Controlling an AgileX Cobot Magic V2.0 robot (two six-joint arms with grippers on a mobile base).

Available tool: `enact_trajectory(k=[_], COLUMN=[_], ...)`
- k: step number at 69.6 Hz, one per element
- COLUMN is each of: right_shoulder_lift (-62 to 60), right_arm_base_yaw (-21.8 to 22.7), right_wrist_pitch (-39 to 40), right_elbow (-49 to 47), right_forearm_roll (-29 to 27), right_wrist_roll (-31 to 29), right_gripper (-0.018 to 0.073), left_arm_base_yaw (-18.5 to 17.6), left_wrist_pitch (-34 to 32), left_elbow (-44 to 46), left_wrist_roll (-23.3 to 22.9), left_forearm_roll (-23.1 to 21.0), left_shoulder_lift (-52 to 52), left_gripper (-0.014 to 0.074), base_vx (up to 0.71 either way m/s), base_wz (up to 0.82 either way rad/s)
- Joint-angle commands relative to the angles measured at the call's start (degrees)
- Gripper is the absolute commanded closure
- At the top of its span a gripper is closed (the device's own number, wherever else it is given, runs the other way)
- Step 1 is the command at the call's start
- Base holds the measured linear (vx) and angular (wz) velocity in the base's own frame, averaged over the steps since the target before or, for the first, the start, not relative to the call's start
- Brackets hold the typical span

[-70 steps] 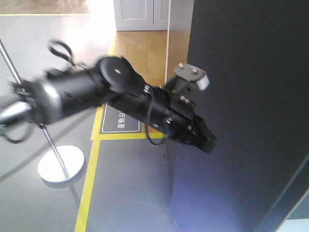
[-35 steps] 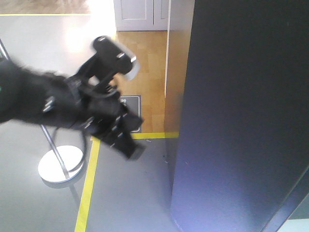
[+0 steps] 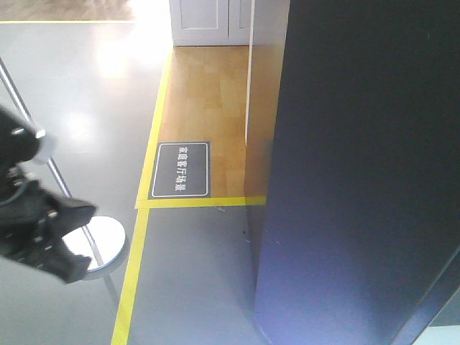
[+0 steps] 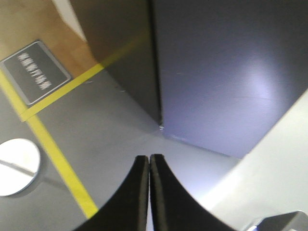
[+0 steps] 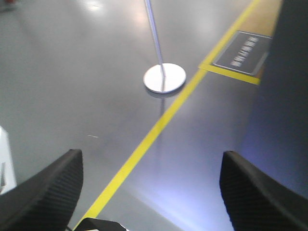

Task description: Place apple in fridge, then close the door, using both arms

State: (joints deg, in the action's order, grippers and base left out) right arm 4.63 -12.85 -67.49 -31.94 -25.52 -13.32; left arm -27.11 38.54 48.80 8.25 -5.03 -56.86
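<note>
Left claw [image 4: 149,161]: I am holding its fingers pressed together, gripping nothing. Right claw [image 5: 151,159]: I am carrying it spread wide, also empty.

The apple is not showing in any view. The door [image 4: 231,82], just ahead of the left claw, is presenting only its dark grey outer face. It is meeting the side of the fridge [image 4: 120,43] at a clean corner, with no white lining showing. I am therefore judging the apple to be inside and the door closed, or very nearly so; I cannot confirm the seal. Closed fingers suit a push rather than a grasp, though the claw is standing apart from the panel.

A glossy grey floor [image 5: 72,72] is lying below both claws, and a yellow tape line [image 5: 159,125] is crossing it. A floor sign [image 4: 36,72] is lying up and to the left of the left claw, beside a wood floor patch [image 3: 205,93]. A stanchion base [image 5: 164,78] is standing ahead of the right claw.
</note>
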Motion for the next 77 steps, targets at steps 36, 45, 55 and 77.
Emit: enact_trajectory(k=[36,45,55,77], right_shoulder_lift=[19.94,23.73,28.15,38.63], right_arm_base_yaw=[0.22,0.22,0.22,0.22], right_wrist_pitch=[7.52,10.79,17.01,30.35], right_elbow=[-1.05,-1.05,-1.05,-1.55], right_forearm_roll=[12.57,13.61,17.89,23.52], right_wrist_roll=[4.77,4.82,7.48,11.53], right_gripper=[0.0365,0.0544,0.0571,0.0568], left_arm_base_yaw=[0.84,0.84,0.84,0.84], left_wrist_pitch=[-2.88,-2.88,-2.88,-2.88], left_elbow=[-2.52,-2.52,-2.52,-2.52], left_wrist_roll=[-1.94,-1.94,-1.94,-1.94], left_forearm_roll=[3.43,3.43,3.43,3.43], left_shoulder_lift=[7.68,7.68,7.68,7.68], left_gripper=[0.0603,0.0603,0.0603,0.0603], base_vx=[0.0,0.0,0.0,0.0], base_wz=[0.0,0.0,0.0,0.0])
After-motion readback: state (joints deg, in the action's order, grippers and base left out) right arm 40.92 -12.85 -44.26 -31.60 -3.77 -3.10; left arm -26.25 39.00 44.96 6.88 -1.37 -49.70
